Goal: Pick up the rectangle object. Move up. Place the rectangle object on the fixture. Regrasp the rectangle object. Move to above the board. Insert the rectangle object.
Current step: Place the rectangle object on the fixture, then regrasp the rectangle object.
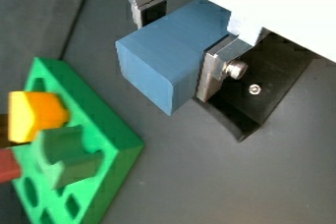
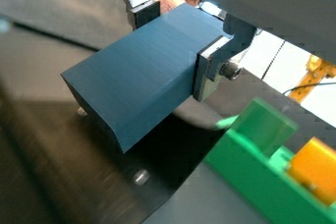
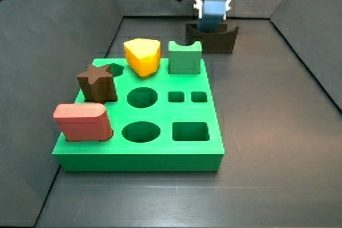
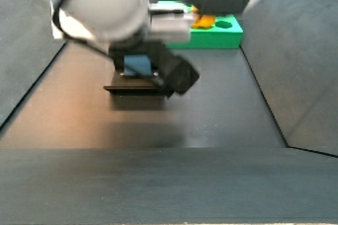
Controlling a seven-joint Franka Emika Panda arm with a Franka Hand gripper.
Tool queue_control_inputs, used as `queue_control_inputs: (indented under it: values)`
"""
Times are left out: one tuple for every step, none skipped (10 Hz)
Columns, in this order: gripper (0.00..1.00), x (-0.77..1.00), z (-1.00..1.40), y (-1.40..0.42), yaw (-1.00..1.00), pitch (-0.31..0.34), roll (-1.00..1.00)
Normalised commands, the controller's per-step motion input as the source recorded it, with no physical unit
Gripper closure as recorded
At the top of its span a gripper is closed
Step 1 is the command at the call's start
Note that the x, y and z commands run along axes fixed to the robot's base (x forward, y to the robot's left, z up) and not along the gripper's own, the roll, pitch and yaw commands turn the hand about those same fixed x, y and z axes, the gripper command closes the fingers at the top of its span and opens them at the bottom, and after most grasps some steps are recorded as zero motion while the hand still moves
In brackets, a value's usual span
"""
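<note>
The rectangle object [image 1: 160, 63], a plain slate-blue block, is clamped between my gripper's [image 1: 184, 41] silver fingers [image 1: 214, 69] in both wrist views, where the block [image 2: 132, 76] fills only part of the picture under the gripper [image 2: 179, 41]. In a side view the gripper [image 3: 214, 4] hangs at the far end of the floor with the block [image 3: 214, 15] right over the dark fixture [image 3: 219, 39]. Its lower end is at the fixture's notch; whether it rests there I cannot tell. The fixture [image 4: 138, 91] sits below the block [image 4: 134, 66]. The green board [image 3: 140, 122] lies nearer the camera.
On the board stand a yellow piece [image 3: 142, 57], a green notched piece [image 3: 185, 59], a brown star piece [image 3: 96, 80] and a red block [image 3: 83, 122]. Dark sloping walls [image 3: 301, 62] bound the floor on both sides. The arm [image 4: 119, 7] hides much of one side view.
</note>
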Motion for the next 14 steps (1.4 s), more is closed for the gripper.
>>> queue_control_inputs:
  values:
    - [1.00,0.15,-0.67,0.11,-0.15,-0.018,-0.17]
    - [1.00,0.13,-0.43,0.08,-0.12,-0.031,-0.15]
    - [1.00,0.11,-0.31,0.07,-0.10,-0.038,-0.15]
    - [1.00,0.08,-0.26,0.07,-0.07,-0.039,-0.12]
    - [1.00,0.07,-0.26,0.06,-0.05,-0.035,-0.12]
    - [1.00,0.07,-0.26,0.06,-0.04,-0.032,-0.12]
    - [1.00,0.00,-0.17,-0.50,0.00,0.000,0.00]
    - [0.00,0.00,0.00,0.00,0.00,0.000,0.00]
    - [0.00,0.00,1.00,0.00,0.03,0.011,-0.03]
    - [0.00,0.00,1.00,0.00,0.03,0.012,-0.03]
    - [0.00,-0.02,1.00,0.00,0.03,0.027,0.00]
    - [0.00,-0.03,1.00,0.00,0.03,0.044,0.03]
    - [0.00,-0.03,1.00,0.00,0.02,0.062,0.04]
    - [0.00,-0.03,0.93,0.00,0.02,0.074,0.04]
